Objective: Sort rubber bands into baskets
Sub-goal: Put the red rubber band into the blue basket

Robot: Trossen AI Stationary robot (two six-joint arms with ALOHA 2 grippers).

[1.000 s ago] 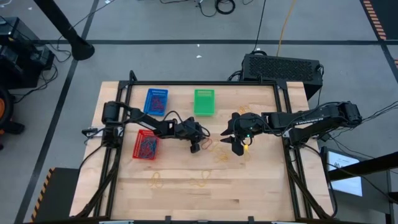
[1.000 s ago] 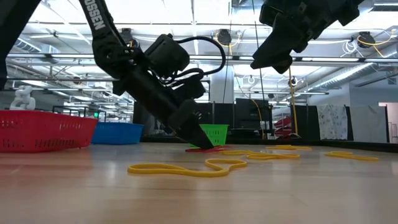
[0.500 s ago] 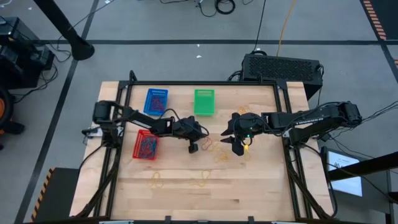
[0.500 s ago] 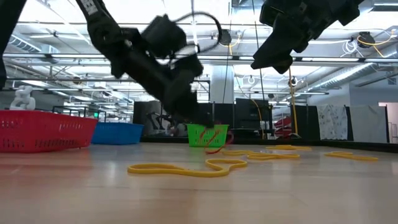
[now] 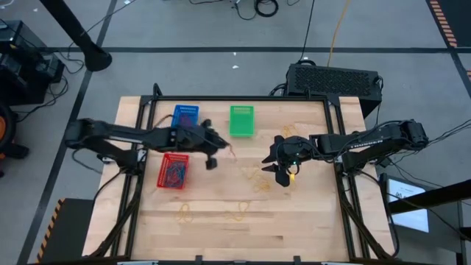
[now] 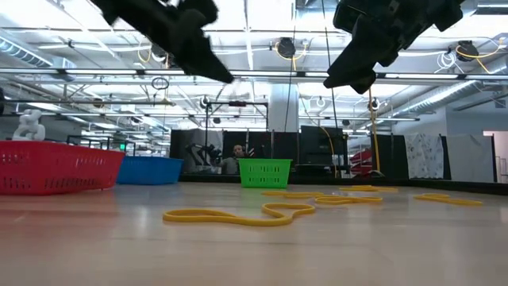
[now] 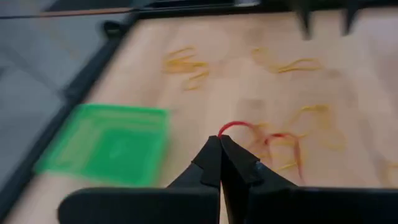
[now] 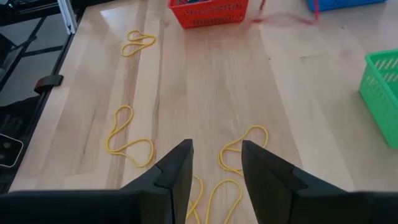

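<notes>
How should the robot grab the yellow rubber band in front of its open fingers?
Pinch one thin strand of the yellow rubber band, right gripper coming straight down from above: it lies flat on the table, so no side sticks up.

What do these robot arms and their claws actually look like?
Both are slim, dark, jointed arms with black cables trailing at their bases. The right arm carries pale lettering along its side. The right claw has two flat, black, wedge-shaped fingers; the left claw tapers to a point.
</notes>
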